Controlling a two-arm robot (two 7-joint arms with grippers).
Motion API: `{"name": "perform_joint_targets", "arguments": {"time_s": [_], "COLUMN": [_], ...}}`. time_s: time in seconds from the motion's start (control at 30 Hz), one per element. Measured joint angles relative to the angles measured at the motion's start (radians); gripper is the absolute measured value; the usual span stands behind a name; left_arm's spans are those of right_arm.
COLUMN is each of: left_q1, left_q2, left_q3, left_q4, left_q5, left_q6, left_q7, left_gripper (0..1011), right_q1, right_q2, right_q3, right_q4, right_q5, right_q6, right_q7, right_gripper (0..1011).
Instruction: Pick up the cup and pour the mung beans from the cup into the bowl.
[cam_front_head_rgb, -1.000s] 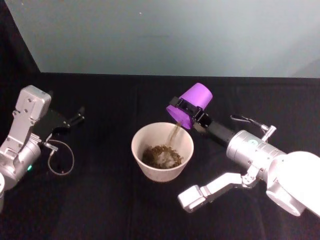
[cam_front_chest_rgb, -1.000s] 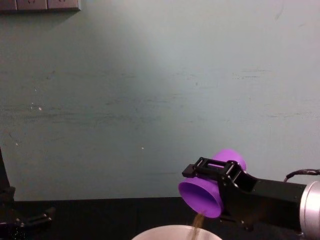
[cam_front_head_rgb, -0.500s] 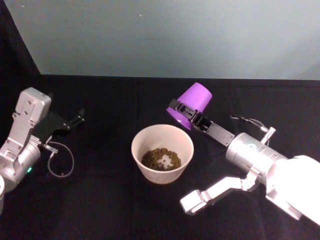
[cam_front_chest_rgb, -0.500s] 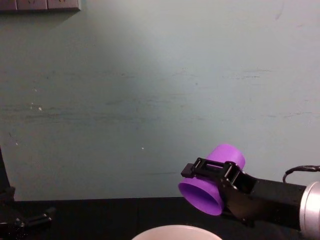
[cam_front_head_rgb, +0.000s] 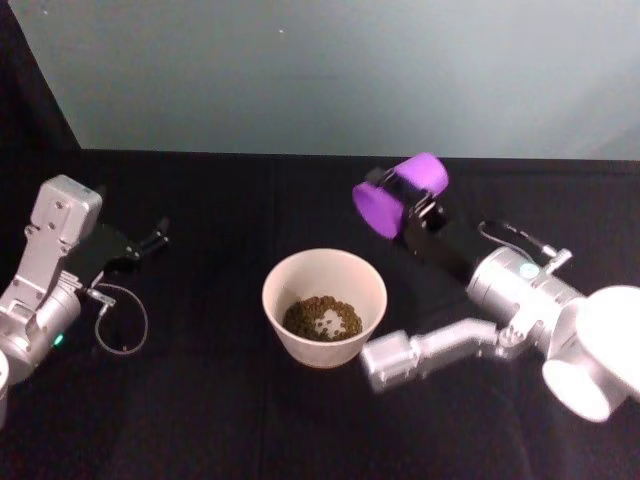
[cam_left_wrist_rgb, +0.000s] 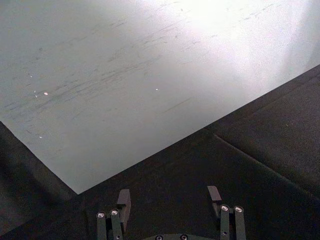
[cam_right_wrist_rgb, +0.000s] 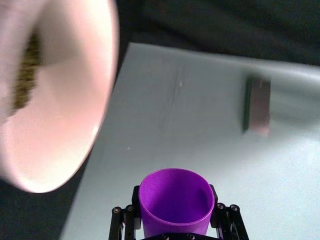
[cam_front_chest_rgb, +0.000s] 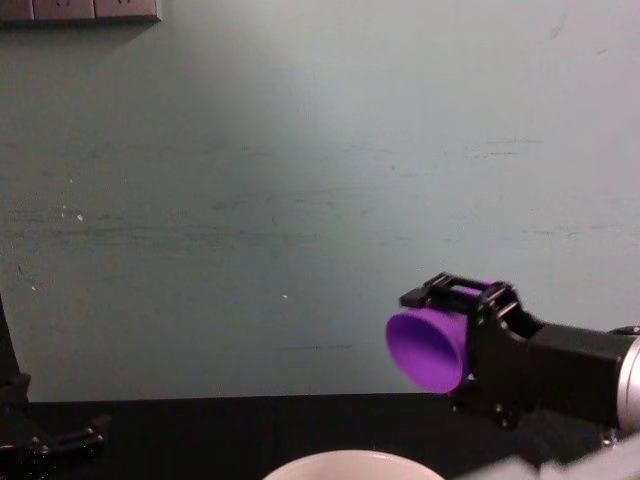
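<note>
Head view: right pincer (cam_front_head_rgb: 402, 197) clamped on cup (cam_front_head_rgb: 372, 208), tipped sideways, raised beyond right rim of bowl (cam_front_head_rgb: 272, 290); mung beans (cam_front_head_rgb: 322, 318) inside bowl, on black worktop (cam_front_head_rgb: 200, 420). Left pincer (cam_front_head_rgb: 155, 238) parked left, fingers apart, empty.

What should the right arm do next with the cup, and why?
Probably roll the right gripper back so the cup comes upright, ready to set down. The cup is held tilted on its side, beyond the bowl on its right; its inside looks bare in the right wrist view, and the mung beans lie in the bowl. The left gripper sits open, far off.
</note>
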Motion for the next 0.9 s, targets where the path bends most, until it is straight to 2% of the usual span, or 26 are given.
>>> {"name": "perform_joint_targets", "arguments": {"time_s": [0.03,0.07,0.2,0.27,0.3,0.33,0.37,0.4,0.43,0.47,0.63,0.67,0.7,0.73,0.8,0.87,0.9], "left_q1": [0.000,0.000,0.000,0.000,0.000,0.000,0.000,0.000,0.000,0.000,0.000,0.000,0.000,0.000,0.000,0.000,0.000], "left_q2": [0.000,0.000,0.000,0.000,0.000,0.000,0.000,0.000,0.000,0.000,0.000,0.000,0.000,0.000,0.000,0.000,0.000], "left_q3": [0.000,0.000,0.000,0.000,0.000,0.000,0.000,0.000,0.000,0.000,0.000,0.000,0.000,0.000,0.000,0.000,0.000], "left_q4": [0.000,0.000,0.000,0.000,0.000,0.000,0.000,0.000,0.000,0.000,0.000,0.000,0.000,0.000,0.000,0.000,0.000], "left_q5": [0.000,0.000,0.000,0.000,0.000,0.000,0.000,0.000,0.000,0.000,0.000,0.000,0.000,0.000,0.000,0.000,0.000], "left_q6": [0.000,0.000,0.000,0.000,0.000,0.000,0.000,0.000,0.000,0.000,0.000,0.000,0.000,0.000,0.000,0.000,0.000], "left_q7": [0.000,0.000,0.000,0.000,0.000,0.000,0.000,0.000,0.000,0.000,0.000,0.000,0.000,0.000,0.000,0.000,0.000], "left_gripper": [1000,1000,1000,1000,1000,1000,1000,1000,1000,1000,1000,1000,1000,1000,1000,1000,1000], "right_q1": [-0.005,-0.017,-0.037,-0.048,-0.048,-0.052,-0.054,-0.059,-0.061,-0.065,-0.067,-0.067,-0.066,-0.065,-0.064,-0.062,-0.062], "right_q2": [-0.006,-0.021,-0.054,-0.085,-0.085,-0.097,-0.106,-0.121,-0.129,-0.146,-0.188,-0.203,-0.209,-0.221,-0.230,-0.244,-0.247], "right_q3": [0.014,0.049,0.123,0.181,0.181,0.204,0.218,0.244,0.257,0.285,0.349,0.370,0.379,0.397,0.412,0.435,0.440], "right_q4": [0.004,0.019,0.057,0.099,0.099,0.116,0.125,0.145,0.153,0.172,0.224,0.241,0.251,0.267,0.279,0.296,0.300], "right_q5": [0.030,0.116,0.295,0.465,0.465,0.541,0.588,0.678,0.722,0.816,1.040,1.109,1.136,1.187,1.229,1.293,1.305], "right_q6": [-0.005,-0.021,-0.069,-0.144,-0.144,-0.176,-0.193,-0.217,-0.225,-0.235,-0.232,-0.223,-0.220,-0.213,-0.206,-0.193,-0.189], "right_q7": [0.003,0.014,0.039,0.066,0.066,0.088,0.103,0.139,0.163,0.208,0.335,0.376,0.392,0.425,0.452,0.494,0.503], "right_gripper": [746,747,746,746,746,746,746,746,746,746,746,746,746,746,746,746,746]}}
